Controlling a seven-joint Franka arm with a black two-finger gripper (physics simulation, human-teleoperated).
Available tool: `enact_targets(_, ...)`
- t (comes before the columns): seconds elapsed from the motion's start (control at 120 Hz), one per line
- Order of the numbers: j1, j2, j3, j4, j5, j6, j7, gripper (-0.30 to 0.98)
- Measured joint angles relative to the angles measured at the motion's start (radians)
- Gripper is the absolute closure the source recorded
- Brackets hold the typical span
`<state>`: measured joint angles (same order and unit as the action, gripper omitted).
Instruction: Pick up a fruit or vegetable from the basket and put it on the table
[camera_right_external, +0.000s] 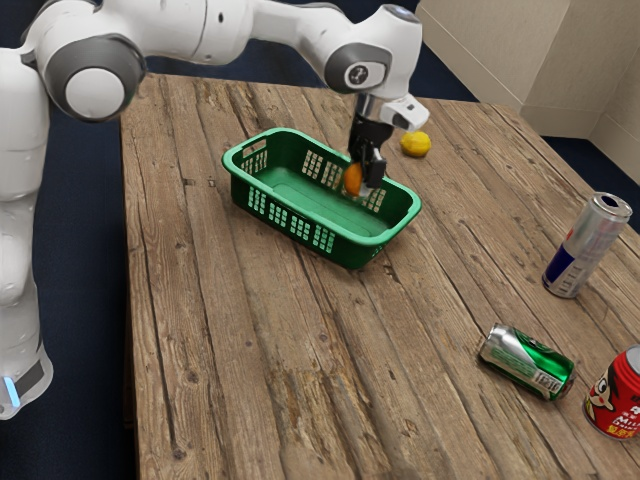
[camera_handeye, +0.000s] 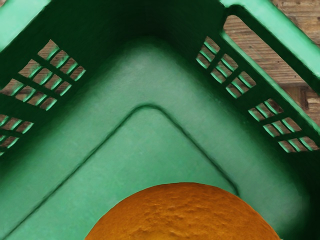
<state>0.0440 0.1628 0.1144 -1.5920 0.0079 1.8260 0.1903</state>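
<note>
Down inside the green basket (camera_right_external: 345, 250), toward its end at the exterior view's right, here is the pincer (camera_right_external: 364, 182), pointing downward, with the orange (camera_right_external: 352, 180) right at its tip! How wide the pincer stands, and whether it really has hold of the fruit, cannot be told from here. The orange sits within the basket's walls, nearer the far long side than the near one, and whether it touches the floor is hard to say.

Now the edges, and they matter: the far rim runs close behind the pincer, while on its near side the basket's floor opens out, with the longest run of it toward the exterior view's left. The wrist view looks past the orange into a rounded corner, slotted walls meeting there, a handle opening (camera_handeye: 270, 50) cut high in one of them.

Over the far rim, just beyond the pincer, a yellow fruit (camera_right_external: 416, 144) rests on the wooden table (camera_right_external: 230, 330). Out to the exterior view's right, a broad stretch of boards lies between basket and cans: the silver-and-blue can (camera_right_external: 588, 245) upright, well apart from the pincer; the green can (camera_right_external: 527, 362) on its side, nearer the camera; and the red can (camera_right_external: 617, 395) just beside it.
</note>
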Motion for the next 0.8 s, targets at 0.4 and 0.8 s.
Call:
enact_targets(0.4,-0.002,0.046,-0.117,0.184,0.021,-0.047,-0.006,0.46)
enact_targets(0.8,-0.003,0.33,-0.264,0.469,0.022,0.014,-0.012,0.49)
